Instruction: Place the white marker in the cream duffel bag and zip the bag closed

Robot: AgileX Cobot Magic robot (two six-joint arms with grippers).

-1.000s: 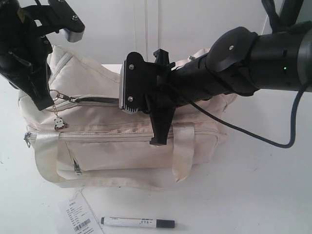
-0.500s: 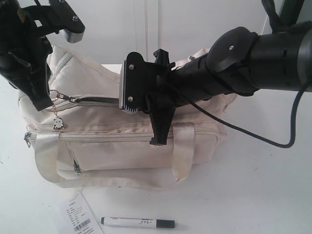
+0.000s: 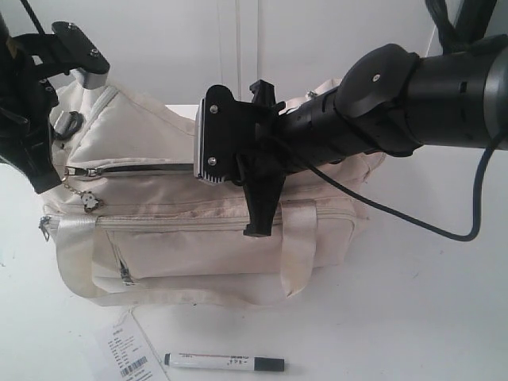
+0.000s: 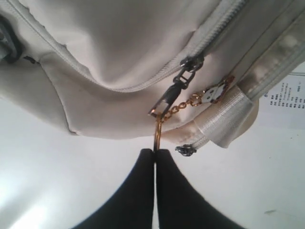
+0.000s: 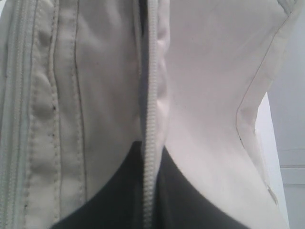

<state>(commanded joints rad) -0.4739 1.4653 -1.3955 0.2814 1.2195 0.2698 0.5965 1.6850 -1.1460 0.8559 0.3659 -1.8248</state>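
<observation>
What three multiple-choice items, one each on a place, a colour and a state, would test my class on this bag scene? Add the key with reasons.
1. Where is the white marker?
A on the table in front of the cream duffel bag
B inside the bag
C on top of the bag

2. What colour is the chain on the zipper pull?
A blue
B red
C gold

3. How is the left tool?
A wide open
B shut on the zipper pull
C shut on a strap

Key: 1 A, it lies on the tabletop; 2 C, its links shine gold; 3 B, its jaws meet on the pull's ring.
</observation>
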